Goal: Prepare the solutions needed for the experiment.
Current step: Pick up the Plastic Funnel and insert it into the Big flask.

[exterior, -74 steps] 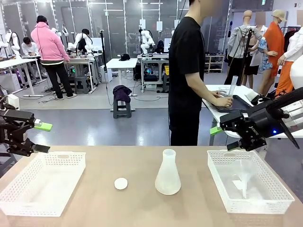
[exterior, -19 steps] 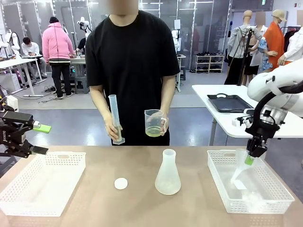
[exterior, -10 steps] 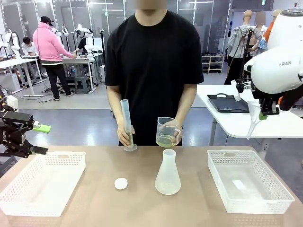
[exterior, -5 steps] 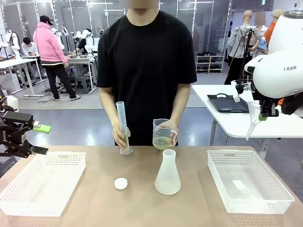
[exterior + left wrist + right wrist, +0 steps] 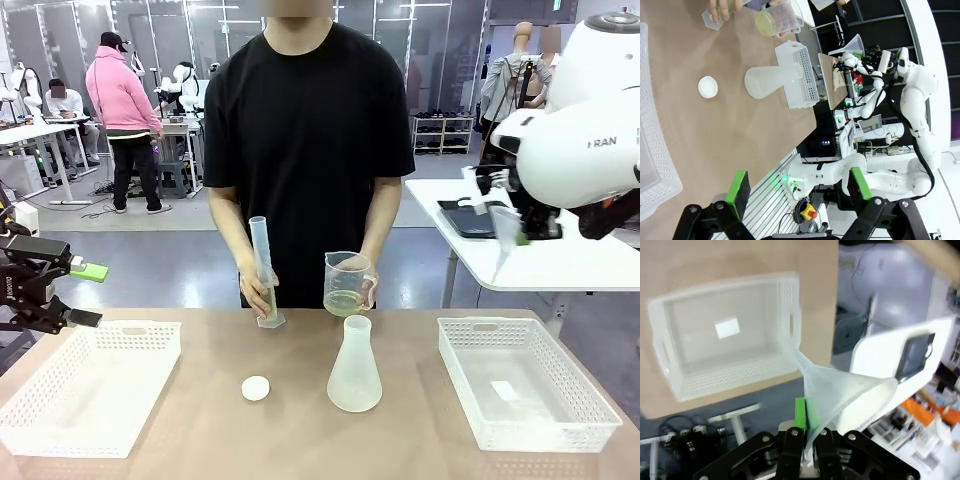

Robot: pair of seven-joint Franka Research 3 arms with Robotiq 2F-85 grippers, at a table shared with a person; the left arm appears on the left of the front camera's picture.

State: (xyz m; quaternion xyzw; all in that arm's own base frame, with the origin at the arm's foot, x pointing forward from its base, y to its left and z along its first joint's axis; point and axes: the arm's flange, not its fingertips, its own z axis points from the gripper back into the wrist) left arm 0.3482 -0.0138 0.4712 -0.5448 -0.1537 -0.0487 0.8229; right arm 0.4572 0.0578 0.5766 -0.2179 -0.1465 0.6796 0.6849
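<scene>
The solutions, a shallow pale yellow liquid, sit in a clear beaker [image 5: 346,284] [image 5: 777,19] that the person holds just behind the frosted conical flask [image 5: 354,365] [image 5: 770,81]. The flask stands upright at the table's middle. The person's other hand holds a tall graduated cylinder [image 5: 262,270] on the table. My right gripper [image 5: 540,230] [image 5: 806,427] hangs high at the right, shut on the rim of a clear funnel [image 5: 505,240] [image 5: 840,387]. My left gripper [image 5: 85,293] [image 5: 799,185] stays open off the table's left edge, holding nothing.
A white cap [image 5: 256,388] [image 5: 707,86] lies left of the flask. White mesh baskets stand at the left [image 5: 90,420] and right [image 5: 530,425] [image 5: 730,375]; the right one holds a small white label. A second table stands behind at the right.
My right arm has swung the funnel a little to the left, toward the table's middle. The person's hands and my left gripper have barely moved.
</scene>
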